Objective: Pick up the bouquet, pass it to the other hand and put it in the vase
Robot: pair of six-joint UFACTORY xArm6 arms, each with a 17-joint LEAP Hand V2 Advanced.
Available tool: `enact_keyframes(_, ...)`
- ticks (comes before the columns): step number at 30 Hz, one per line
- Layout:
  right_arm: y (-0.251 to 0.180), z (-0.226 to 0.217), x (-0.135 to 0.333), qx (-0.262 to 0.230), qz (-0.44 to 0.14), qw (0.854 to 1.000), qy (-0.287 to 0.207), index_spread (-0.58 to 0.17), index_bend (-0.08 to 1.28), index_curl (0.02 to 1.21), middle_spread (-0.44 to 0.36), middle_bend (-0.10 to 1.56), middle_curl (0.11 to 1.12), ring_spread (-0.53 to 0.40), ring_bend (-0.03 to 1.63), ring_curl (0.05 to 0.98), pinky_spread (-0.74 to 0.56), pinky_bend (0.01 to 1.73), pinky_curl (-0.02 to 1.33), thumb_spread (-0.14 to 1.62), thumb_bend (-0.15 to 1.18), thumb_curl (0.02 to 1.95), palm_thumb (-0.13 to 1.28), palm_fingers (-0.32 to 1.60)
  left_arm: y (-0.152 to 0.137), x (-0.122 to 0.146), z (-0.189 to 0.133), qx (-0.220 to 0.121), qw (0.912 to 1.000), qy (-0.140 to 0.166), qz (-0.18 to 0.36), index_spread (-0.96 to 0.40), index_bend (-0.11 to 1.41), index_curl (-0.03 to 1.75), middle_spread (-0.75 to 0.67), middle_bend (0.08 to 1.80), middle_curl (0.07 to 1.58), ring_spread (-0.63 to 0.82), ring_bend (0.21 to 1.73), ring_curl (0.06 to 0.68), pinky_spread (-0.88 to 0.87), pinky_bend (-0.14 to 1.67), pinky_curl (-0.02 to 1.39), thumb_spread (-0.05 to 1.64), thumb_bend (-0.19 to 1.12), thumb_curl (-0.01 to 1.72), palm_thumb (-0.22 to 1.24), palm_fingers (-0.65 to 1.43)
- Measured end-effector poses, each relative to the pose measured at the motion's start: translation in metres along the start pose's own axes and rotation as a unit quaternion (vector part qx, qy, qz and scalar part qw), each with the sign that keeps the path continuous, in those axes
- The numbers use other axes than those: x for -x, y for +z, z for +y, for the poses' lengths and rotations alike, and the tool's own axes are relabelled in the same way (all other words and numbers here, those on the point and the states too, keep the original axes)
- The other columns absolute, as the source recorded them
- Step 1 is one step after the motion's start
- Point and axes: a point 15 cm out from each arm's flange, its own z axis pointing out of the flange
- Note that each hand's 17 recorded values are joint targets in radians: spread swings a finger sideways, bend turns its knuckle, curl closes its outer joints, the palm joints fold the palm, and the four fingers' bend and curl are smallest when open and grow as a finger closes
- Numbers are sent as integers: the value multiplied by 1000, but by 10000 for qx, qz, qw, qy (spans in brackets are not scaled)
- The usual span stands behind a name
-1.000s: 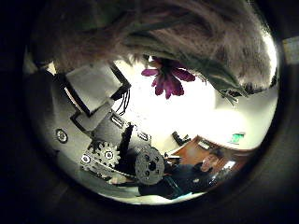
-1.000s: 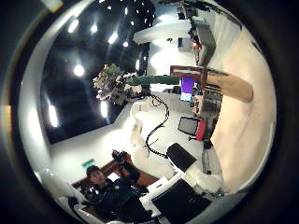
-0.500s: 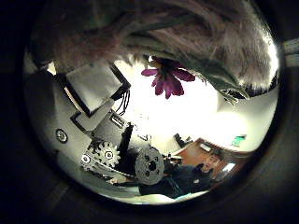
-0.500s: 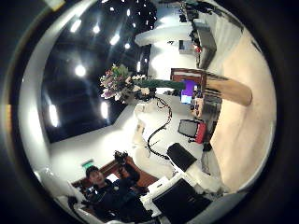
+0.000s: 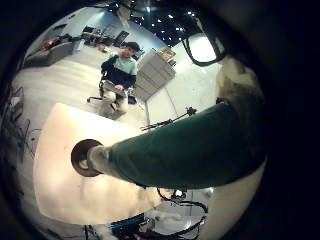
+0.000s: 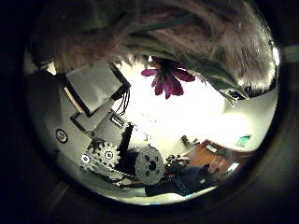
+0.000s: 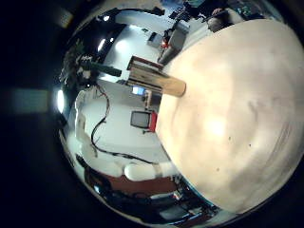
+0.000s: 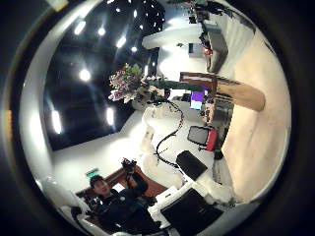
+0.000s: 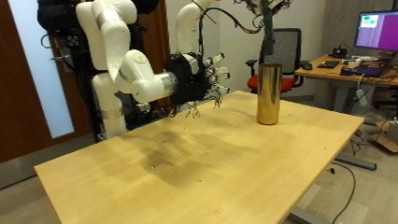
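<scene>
1. Gold vase (image 9: pixel 267 93) stands upright on the table (image 9: pixel 187 177), at about 3 o'clock from the right hand (image 9: pixel 199 86). Nothing is in it yet.
2. You have the bouquet (image 9: pixel 266 17) aloft at 12 o'clock over the vase, stems pointing down and just above the mouth. In the left little finger side view, the green wrapped stem runs from the palm toward the vase's dark opening.
3. Left hand (image 6: pixel 107 140): the bouquet fills its palm views, purple flower (image 6: pixel 166 80) close by. You can read that as fingers clamped on the bouquet, though the grip itself is only partly shown.
4. Right hand: low beside the table, fingers spread apart, holding nothing.
5. Progress, judged: pick-up and hand-over look done. Lowering the stems into the vase and letting go remain.
6. Against a second ago: in the right thumb side view the bouquet has drifted nearer the line of the vase, and the room behind barely shifts. The left thumb side view shows the same close flowers and a slightly shifted background.
</scene>
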Motion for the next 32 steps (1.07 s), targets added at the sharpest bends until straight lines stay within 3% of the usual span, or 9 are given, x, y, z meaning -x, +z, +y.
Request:
enact_keyframes(14, -1, 0, 0, -6, -6, 10000, -12, -454, 162, 254, 11, 182, 274, 175, 472, 254, 421, 630, 288, 960, -27, 416, 730, -5, 4, 59, -2, -170, 9992, -305, -216, -341, 148, 1631, -611, 881, 1207, -441, 1370, 569, -600, 1290, 626, 424, -51, 794, 878, 827)
enact_keyframes(16, -1, 0, 0, -6, -6, 10000, -12, -454, 165, 256, 11, 180, 275, 173, 470, 253, 421, 628, 287, 961, -27, 416, 730, -3, 5, 60, 0, -149, 9992, -311, -195, -320, 133, 1568, -593, 865, 1163, -469, 1217, 531, -610, 1259, 611, 445, -52, 771, 838, 594)
enact_keyframes(20, 1, 0, 0, 21, -1, 10000, -18, -454, 164, 257, 5, 180, 279, 173, 469, 253, 421, 626, 287, 962, -27, 416, 730, -2, 5, 67, 8, 0, 9988, -388, -282, -270, 135, 1401, -520, 722, 1063, -396, 1116, 487, -587, 1150, 578, 738, -61, 657, 662, 324)
enact_keyframes(21, 1, 1, 0, 38, 4, 10000, -16, -454, 167, 259, -6, 173, 277, 172, 462, 251, 421, 632, 289, 962, -27, 416, 730, -11, 6, 70, 14, 118, 9985, -421, -332, -244, 134, 1344, -468, 652, 1029, -325, 1077, 476, -544, 1095, 567, 800, -61, 620, 610, 200)
enact_keyframes(22, 3, 2, 0, 63, 5, 10000, -16, -455, 162, 258, -2, 172, 274, 178, 455, 250, 418, 635, 290, 962, -27, 416, 730, -20, 6, 74, 19, 233, 9978, -462, -412, -109, 49, 1145, -137, 377, 904, 32, 955, 421, -62, 862, 509, 835, -92, 522, 437, -292)
enact_keyframes(23, 3, 2, 0, 73, 6, 10000, -19, -455, 161, 258, -2, 169, 272, 179, 455, 250, 417, 637, 291, 962, -27, 416, 730, -22, 5, 78, 23, 332, 9971, -467, -505, -40, 8, 1052, 41, 269, 842, 193, 889, 377, 151, 817, 461, 810, -98, 481, 325, -401)
enact_keyframes(25, 4, 3, 0, 80, 3, 10000, -17, -457, 160, 255, 7, 170, 269, 182, 446, 249, 416, 639, 292, 965, -28, 414, 728, -26, 1, 79, 23, 338, 9969, -390, -590, 25, 3, 965, 179, 198, 780, 304, 848, 348, 301, 766, 422, 806, -76, 456, 293, -399)
enact_keyframes(28, 4, 2, 1, 70, -4, 10000, -19, -458, 159, 252, 10, 170, 265, 186, 442, 249, 416, 640, 292, 963, -28, 413, 721, -28, -14, 82, 19, 89, 9970, -356, -680, 197, 29, 640, 525, 132, 562, 564, 691, 262, 617, 609, 320, 782, -47, 392, 231, -356)
enact_keyframes(32, 5, 2, 1, 71, -13, 10000, -10, -458, 160, 250, 11, 171, 263, 187, 436, 250, 417, 637, 290, 964, -27, 413, 720, -27, -37, 87, 20, -163, 9960, -362, -804, 238, 60, 437, 623, 128, 422, 654, 594, 219, 699, 517, 274, 767, -42, 365, 217, -307)
